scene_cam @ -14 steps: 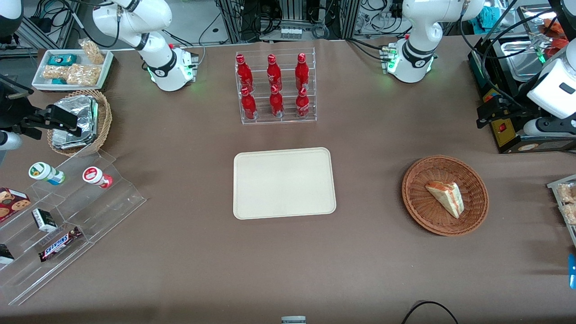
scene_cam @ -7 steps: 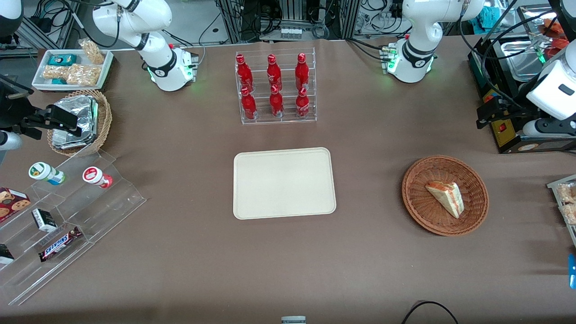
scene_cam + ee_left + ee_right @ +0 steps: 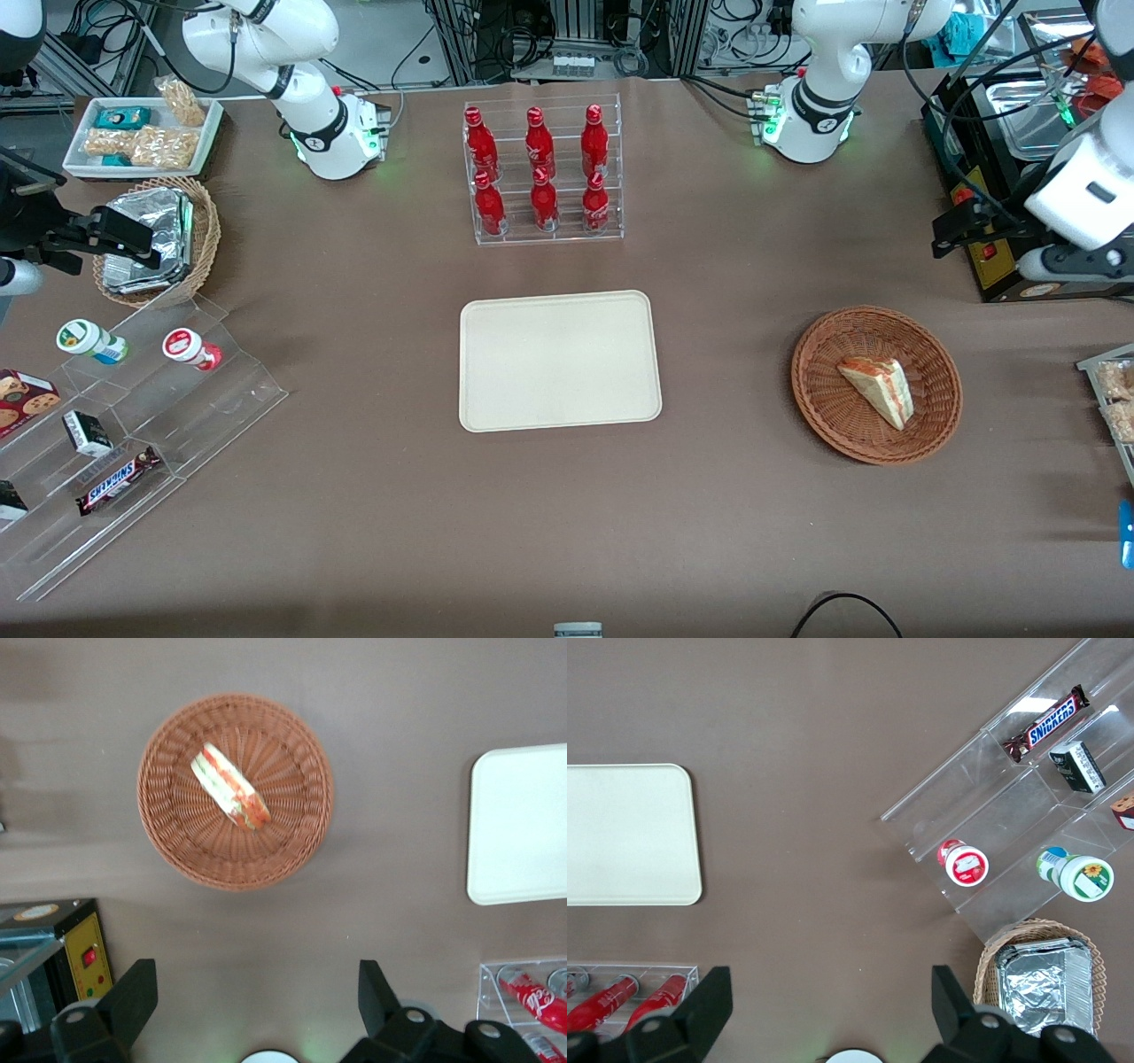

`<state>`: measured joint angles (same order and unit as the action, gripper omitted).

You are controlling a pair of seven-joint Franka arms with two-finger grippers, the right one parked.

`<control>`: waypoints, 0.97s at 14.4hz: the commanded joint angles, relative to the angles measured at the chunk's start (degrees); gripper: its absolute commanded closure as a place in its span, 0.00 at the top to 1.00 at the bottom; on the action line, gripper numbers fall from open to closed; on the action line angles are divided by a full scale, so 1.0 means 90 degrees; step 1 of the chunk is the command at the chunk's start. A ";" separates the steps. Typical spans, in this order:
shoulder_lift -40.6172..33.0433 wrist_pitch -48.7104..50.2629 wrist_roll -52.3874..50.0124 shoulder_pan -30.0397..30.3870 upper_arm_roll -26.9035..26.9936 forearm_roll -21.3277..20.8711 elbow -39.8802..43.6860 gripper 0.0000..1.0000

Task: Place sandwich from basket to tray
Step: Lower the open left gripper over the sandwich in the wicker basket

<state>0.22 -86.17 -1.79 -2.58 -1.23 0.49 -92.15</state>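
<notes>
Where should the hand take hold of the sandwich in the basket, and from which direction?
Come straight down from above. The sandwich lies flat near the middle of the shallow basket, so nothing blocks a top approach. Close the open hand across the wedge's narrow width near mid-length, fingers on its two long sides, probably not the tapered tip. The hand hangs high above the table, nearer to the front camera than the basket.

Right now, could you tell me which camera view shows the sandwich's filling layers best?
The left wrist view: the sandwich shows red and green layers, the open tool high above. The front view shows it smaller in the basket; the right wrist view misses it.
</notes>
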 commanded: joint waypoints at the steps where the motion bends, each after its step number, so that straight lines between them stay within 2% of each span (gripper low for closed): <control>1: 0.0229 -0.0055 0.0062 -0.0006 0.0039 -0.0104 -0.0413 1.00; 3: 0.0647 -0.0521 0.0062 -0.0025 0.0301 -0.0113 -0.0531 1.00; 10: 0.1420 -0.2894 0.0003 -0.0016 0.0547 -0.0153 -0.1810 1.00; 11: 0.1479 -0.3197 -0.0171 -0.0016 0.0576 -0.0114 -0.1947 1.00; 14: 0.1548 -0.4018 -0.1798 -0.0016 0.0586 -0.0094 -0.2328 1.00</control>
<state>14.86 -118.59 -9.73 -2.39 3.83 -0.12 -110.86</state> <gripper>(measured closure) 0.000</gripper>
